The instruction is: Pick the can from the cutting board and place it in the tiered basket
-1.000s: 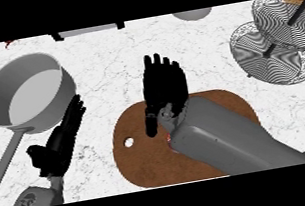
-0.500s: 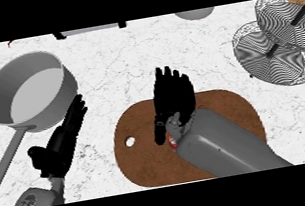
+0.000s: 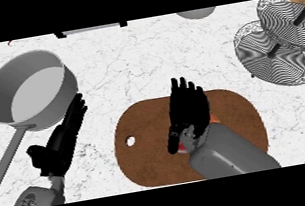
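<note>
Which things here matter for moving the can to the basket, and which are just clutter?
Job: cutting board; can, mostly hidden under the open right robot hand; tiered basket.
Lying about: saucepan; left robot hand, resting open at lower left.

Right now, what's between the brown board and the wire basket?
Only bare marble counter between the cutting board and the tiered basket, in the head view.
</note>
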`<move>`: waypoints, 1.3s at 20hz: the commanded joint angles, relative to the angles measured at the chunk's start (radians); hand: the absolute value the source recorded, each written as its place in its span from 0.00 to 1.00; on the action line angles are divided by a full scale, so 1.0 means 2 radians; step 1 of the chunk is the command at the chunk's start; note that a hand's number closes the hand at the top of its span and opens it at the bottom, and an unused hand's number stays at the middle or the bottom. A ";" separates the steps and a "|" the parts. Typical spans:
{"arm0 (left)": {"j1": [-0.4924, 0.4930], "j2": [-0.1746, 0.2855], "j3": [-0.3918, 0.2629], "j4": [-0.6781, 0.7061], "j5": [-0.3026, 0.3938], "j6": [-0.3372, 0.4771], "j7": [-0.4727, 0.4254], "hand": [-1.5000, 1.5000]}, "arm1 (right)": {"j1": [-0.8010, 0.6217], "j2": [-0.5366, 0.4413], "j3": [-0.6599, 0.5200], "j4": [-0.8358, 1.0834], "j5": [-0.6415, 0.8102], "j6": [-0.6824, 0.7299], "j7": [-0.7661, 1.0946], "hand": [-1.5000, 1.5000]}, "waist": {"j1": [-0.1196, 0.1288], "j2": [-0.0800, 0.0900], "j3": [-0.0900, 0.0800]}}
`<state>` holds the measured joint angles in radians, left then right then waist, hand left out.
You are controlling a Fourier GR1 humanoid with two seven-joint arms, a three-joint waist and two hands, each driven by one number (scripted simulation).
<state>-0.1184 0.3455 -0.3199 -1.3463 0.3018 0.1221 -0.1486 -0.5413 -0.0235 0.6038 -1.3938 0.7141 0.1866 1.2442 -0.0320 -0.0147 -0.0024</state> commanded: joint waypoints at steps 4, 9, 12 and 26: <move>-0.004 -0.018 -0.010 -0.004 -0.015 0.005 -0.001 0.50 | 0.038 0.011 0.002 -0.030 0.024 0.023 0.122 0.00 | 0.010 0.003 0.000; -0.019 -0.011 0.003 0.006 -0.013 -0.009 0.007 0.50 | 0.082 0.011 0.011 -0.072 0.045 0.038 0.122 0.00 | 0.009 0.005 0.001; -0.010 -0.022 -0.002 0.006 -0.019 -0.004 -0.001 0.50 | 0.087 0.011 0.018 -0.065 0.048 0.019 0.122 0.00 | 0.012 0.005 0.000; -0.013 -0.036 0.019 0.027 -0.036 -0.020 -0.007 0.50 | 0.088 -0.038 -0.022 -0.088 0.076 -0.020 0.033 1.00 | 0.004 0.006 0.001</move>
<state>-0.1433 0.2941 -0.2810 -1.3222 0.2430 0.0730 -0.1434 -0.4129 -0.0390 0.6405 -1.5267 0.8581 0.1215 1.1823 -0.0009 -0.0018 -0.0006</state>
